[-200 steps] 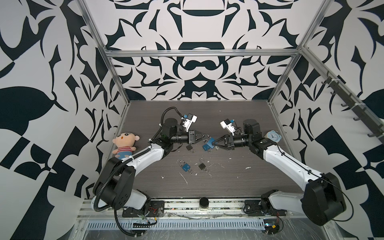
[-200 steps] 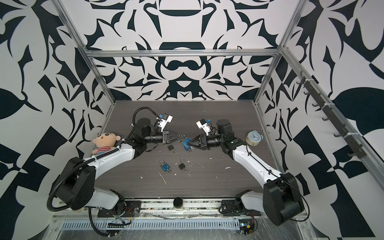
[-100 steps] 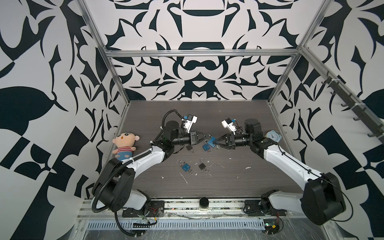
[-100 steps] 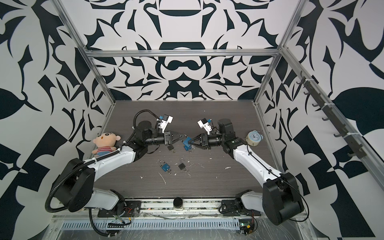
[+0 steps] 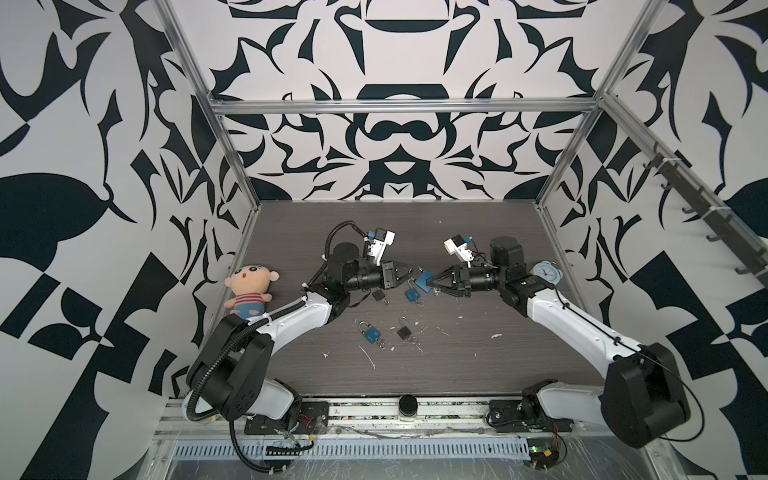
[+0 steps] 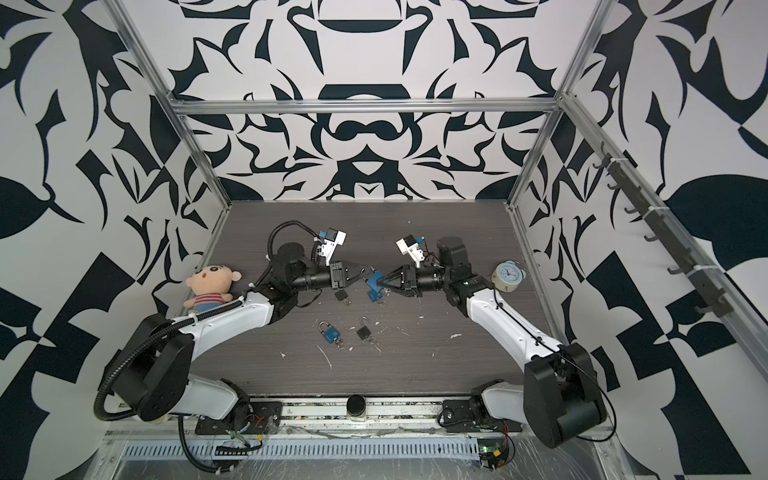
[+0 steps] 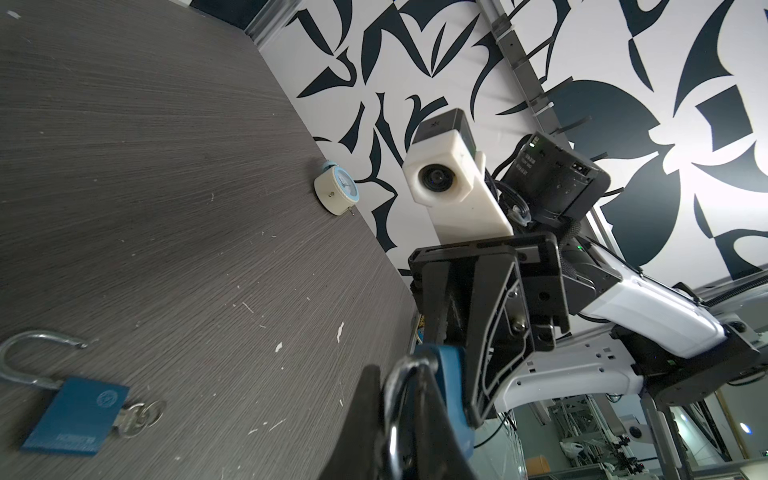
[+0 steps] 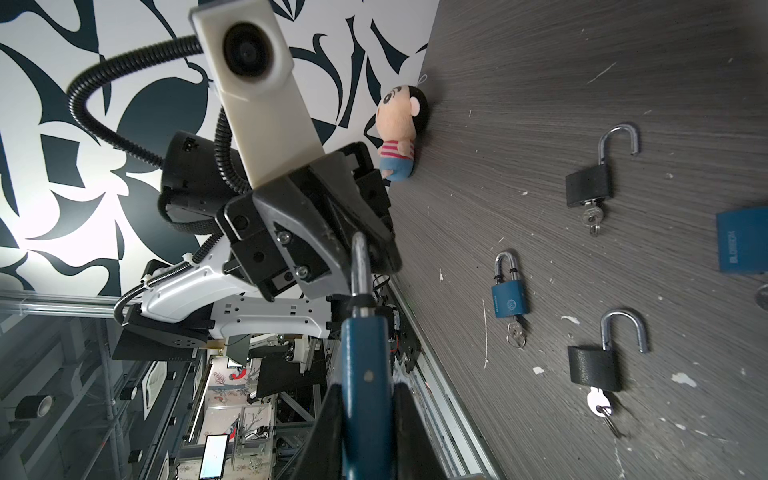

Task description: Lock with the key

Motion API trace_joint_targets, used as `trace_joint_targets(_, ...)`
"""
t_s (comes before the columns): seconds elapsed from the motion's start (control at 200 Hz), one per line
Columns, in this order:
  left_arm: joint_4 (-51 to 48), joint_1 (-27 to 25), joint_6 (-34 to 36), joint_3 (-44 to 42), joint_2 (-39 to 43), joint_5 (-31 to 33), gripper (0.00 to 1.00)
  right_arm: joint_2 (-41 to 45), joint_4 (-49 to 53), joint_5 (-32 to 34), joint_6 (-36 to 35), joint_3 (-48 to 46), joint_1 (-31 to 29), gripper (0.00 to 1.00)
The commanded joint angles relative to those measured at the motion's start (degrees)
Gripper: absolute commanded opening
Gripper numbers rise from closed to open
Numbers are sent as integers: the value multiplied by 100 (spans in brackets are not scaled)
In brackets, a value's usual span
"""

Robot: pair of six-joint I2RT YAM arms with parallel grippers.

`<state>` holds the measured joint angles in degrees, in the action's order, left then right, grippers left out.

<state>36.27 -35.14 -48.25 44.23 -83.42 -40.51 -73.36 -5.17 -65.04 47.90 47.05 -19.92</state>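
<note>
You have the held blue padlock (image 5: 424, 279) in the air between the two arms, above the middle of the table (image 5: 478, 353). Your right gripper (image 5: 433, 282) is clamped on its blue body, and your left gripper (image 5: 412, 277) is closed on its shackle (image 7: 394, 399).

The step in hand looks like pressing the shackle home into the body. Push along the shackle's legs, straight toward the right gripper, with both wrists in line. Any twist will likely catch the free leg on the body's rim. Grip the body firmly, as its smooth sides could slide between the pads. I cannot tell whether the free leg is already seated, but I see keys hanging on this lock in the top views.

The right wrist view shows the shackle edge-on, running from the body into the left fingers (image 8: 328, 245), so use it to judge alignment. The left wrist view shows the shackle's loop instead, plus an open blue padlock (image 7: 75, 419) lying keyed on the table. The right wrist view makes out a closed blue padlock (image 8: 510, 300) and an open black padlock (image 8: 589, 188). In both top views these are small.
</note>
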Motion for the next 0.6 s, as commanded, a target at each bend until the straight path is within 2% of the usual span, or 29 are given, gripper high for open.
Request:
trace_joint_targets(0.0,-551,-993,143,-335,-92,-1004,0,-62,-1714,450,31,524,-187,0)
trace_joint_targets(0.325,-412,-1207,-105,-434,83,-871,0,-176,-1641,512,-121,633,-183,0)
trace_joint_targets(0.455,-366,-983,-149,-283,115,-874,0,-102,-958,621,-613,600,-187,0)
trace_joint_targets(0.595,46,-589,-525,-144,124,-1140,0,12,-347,739,-1042,482,-188,0)
